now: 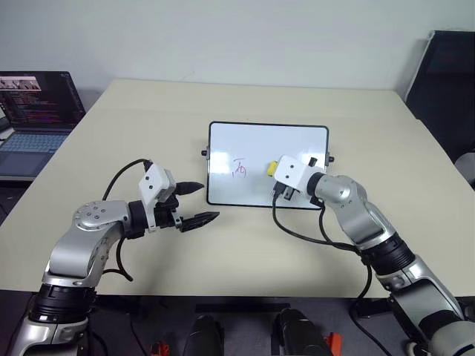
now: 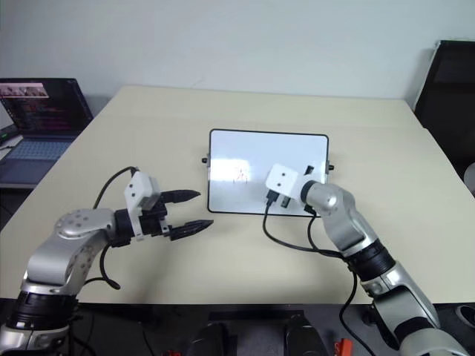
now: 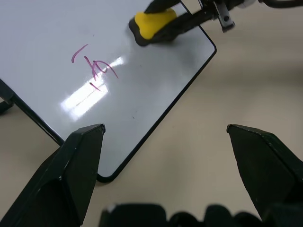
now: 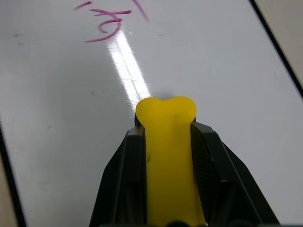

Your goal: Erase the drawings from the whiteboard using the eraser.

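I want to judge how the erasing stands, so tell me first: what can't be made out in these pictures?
- Whether the eraser touches the whiteboard: right wrist view, its yellow top covers the underside.
- Board surface beneath the right gripper: head views, the wrist housing covers it.
- What the one visible drawing depicts: head views too small; right wrist view cut off at the edge.
- The laptop screen: too small.
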{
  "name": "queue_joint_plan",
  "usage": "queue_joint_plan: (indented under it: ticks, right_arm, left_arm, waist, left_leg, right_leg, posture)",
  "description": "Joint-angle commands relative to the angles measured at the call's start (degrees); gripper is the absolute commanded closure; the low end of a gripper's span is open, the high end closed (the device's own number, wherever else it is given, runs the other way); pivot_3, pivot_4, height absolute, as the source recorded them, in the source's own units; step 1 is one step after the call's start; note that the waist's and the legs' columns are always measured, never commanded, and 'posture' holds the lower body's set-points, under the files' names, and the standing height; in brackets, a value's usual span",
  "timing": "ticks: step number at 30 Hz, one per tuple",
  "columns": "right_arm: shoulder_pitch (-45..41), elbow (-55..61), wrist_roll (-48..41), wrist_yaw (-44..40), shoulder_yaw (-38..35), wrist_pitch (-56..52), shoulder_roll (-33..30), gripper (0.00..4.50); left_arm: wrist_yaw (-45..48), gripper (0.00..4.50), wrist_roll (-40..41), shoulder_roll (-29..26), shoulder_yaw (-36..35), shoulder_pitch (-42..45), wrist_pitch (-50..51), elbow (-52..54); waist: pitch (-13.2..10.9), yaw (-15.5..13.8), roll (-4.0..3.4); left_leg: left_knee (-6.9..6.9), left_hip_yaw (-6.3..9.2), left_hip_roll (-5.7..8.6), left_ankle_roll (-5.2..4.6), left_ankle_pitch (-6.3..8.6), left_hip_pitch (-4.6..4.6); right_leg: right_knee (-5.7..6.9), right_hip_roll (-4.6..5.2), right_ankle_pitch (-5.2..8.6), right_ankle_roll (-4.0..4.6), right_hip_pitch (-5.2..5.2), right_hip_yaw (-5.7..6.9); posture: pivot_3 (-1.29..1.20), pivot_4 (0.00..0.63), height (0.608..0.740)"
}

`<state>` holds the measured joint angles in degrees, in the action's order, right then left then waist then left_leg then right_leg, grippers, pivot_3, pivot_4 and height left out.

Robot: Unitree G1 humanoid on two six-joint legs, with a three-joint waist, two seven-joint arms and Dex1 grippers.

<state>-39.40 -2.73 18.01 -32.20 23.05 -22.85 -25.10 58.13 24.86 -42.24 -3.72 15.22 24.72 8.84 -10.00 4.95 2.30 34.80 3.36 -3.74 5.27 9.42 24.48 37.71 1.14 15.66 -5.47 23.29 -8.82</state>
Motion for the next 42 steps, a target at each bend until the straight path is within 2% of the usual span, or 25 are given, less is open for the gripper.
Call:
queue_joint_plan:
  ticks: [1, 7, 13, 15, 20, 23, 29, 37, 42]
  right_arm:
    - [1.94, -0.85, 1.07, -1.81, -1.38, -2.65, -2.68, 3.52]
    - [5.93, 3.98, 0.09, -7.58, -0.03, -5.79, -5.04, 3.52]
    - [4.30, 3.06, -0.35, 0.24, -5.51, -4.26, -1.23, 3.52]
    - [4.12, 4.24, -3.34, 0.93, -8.83, -5.47, 0.73, 3.52]
    - [6.72, 15.45, -15.35, -3.64, -15.83, -14.10, 5.20, 3.52]
    - [8.49, 21.51, -20.91, -5.69, -17.65, -18.32, 5.64, 3.52]
    - [15.33, 33.37, -30.29, -8.91, -20.32, -20.55, 3.75, 3.52]
    - [25.60, 38.08, -33.14, -7.49, -21.59, -14.70, 1.26, 3.52]
    - [29.59, 37.06, -30.36, -5.36, -18.34, -6.77, 1.52, 3.52]
  left_arm:
    - [0.10, 0.00, 0.81, 0.06, -0.82, 0.05, -0.76, 2.02]
    - [0.08, 0.00, 0.82, 0.16, -0.91, -0.28, -1.03, 1.88]
    - [0.34, 0.00, 0.78, 0.18, -1.02, -0.27, -1.49, 1.22]
    - [0.09, 0.00, 0.96, 0.31, -1.53, -0.42, -1.51, 0.76]
    - [-2.30, 0.00, 2.36, 0.80, -4.97, -1.94, -0.55, 0.94]
    - [-3.28, 0.00, 3.41, 0.84, -6.61, -2.84, 0.10, 1.92]
    - [-5.01, 0.00, 6.58, 0.76, -11.71, -4.96, 1.24, 2.11]
    - [-5.95, 0.00, 7.79, 1.14, -13.54, -8.99, 0.90, 4.69]
    - [-6.12, 0.00, 7.07, 0.70, -13.40, -10.91, 0.00, 5.80]
  waist:
    - [0.00, -0.09, 0.00]
    - [0.04, -0.11, 0.05]
    - [0.03, 0.11, 0.05]
    - [0.01, 0.11, 0.04]
    - [-0.06, -0.03, 0.03]
    - [-0.09, -0.09, -0.01]
    - [-0.09, -0.18, -0.01]
    - [-0.09, -0.18, 0.00]
    - [-0.09, -0.10, 0.01]
  left_leg:
    - [0.00, -0.03, 0.02, 0.00, 0.00, 0.00]
    - [-0.01, -0.11, 0.01, -0.01, 0.00, 0.00]
    - [-0.11, -0.11, 0.00, -0.01, 0.00, 0.00]
    - [-0.10, -0.11, 0.00, -0.01, 0.00, 0.00]
    - [-0.10, -0.10, 0.00, -0.01, 0.00, 0.12]
    - [-0.44, -0.11, 0.00, -0.01, 0.00, 0.42]
    - [-1.06, -0.03, -0.05, 0.10, 0.11, 0.42]
    - [-1.05, -0.04, -0.05, 0.27, 0.23, 0.39]
    - [-0.86, -0.06, -0.05, 0.27, 0.22, 0.31]
  right_leg:
    - [-0.03, 0.04, 0.00, 0.00, 0.00, 0.00]
    - [-0.05, 0.08, 0.00, 0.00, -0.04, 0.00]
    - [-0.02, 0.05, 0.00, 0.00, 0.01, 0.01]
    - [-0.02, 0.05, 0.00, 0.00, 0.02, 0.01]
    - [-0.02, 0.06, 0.00, 0.00, 0.02, 0.00]
    - [0.01, 0.04, 0.03, -0.06, 0.22, 0.01]
    - [0.07, 0.00, 0.26, -0.04, 0.39, 0.19]
    - [0.04, 0.01, 0.70, 0.00, 0.33, 0.18]
    - [0.07, 0.02, 0.67, 0.09, 0.26, 0.13]
  posture:
    - [0.00, 0.150, 0.740]
    - [0.00, 0.150, 0.740]
    - [0.00, 0.150, 0.740]
    - [0.00, 0.150, 0.740]
    - [0.00, 0.150, 0.740]
    - [0.00, 0.150, 0.740]
    - [0.00, 0.150, 0.740]
    - [0.00, 0.150, 0.740]
    - [0.00, 0.150, 0.740]
